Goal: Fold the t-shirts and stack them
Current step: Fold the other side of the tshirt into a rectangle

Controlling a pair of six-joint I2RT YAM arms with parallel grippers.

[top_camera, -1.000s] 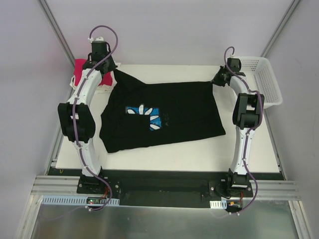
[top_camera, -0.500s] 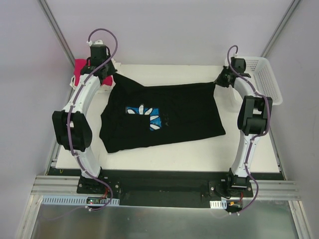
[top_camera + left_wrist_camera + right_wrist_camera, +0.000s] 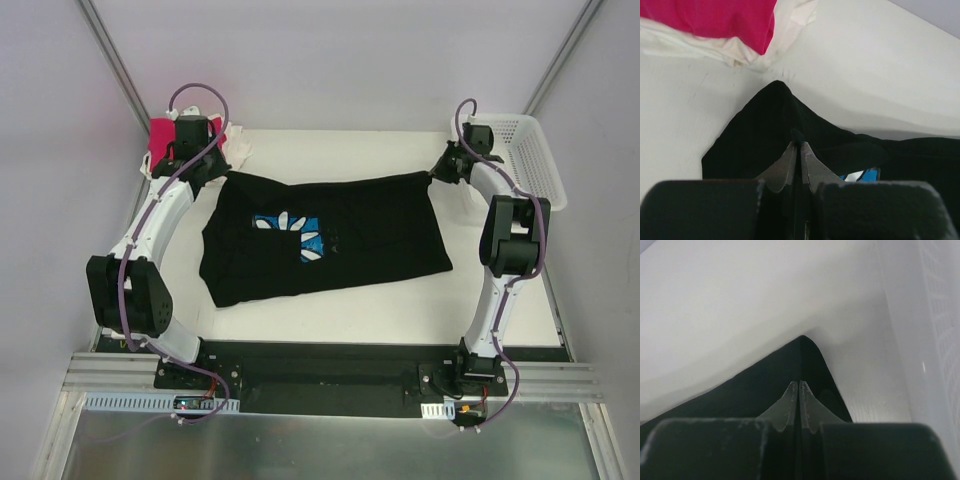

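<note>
Left gripper (image 3: 800, 146): jaws pinched together on a far corner of the black t-shirt (image 3: 340, 230), cloth peaking just past the tips.
Right gripper (image 3: 799, 385): clamped likewise on the other far corner; white basket (image 3: 935, 315) just to its right.
Shirt: spread flat between and behind both hands.
Stack: magenta-pink shirt (image 3: 715, 17) on white ones (image 3: 792, 17), ahead-left of the left hand.
Doing it well: I judge both corners should travel level, hem taut.
Hidden: how much cloth sits inside each pinch.
</note>
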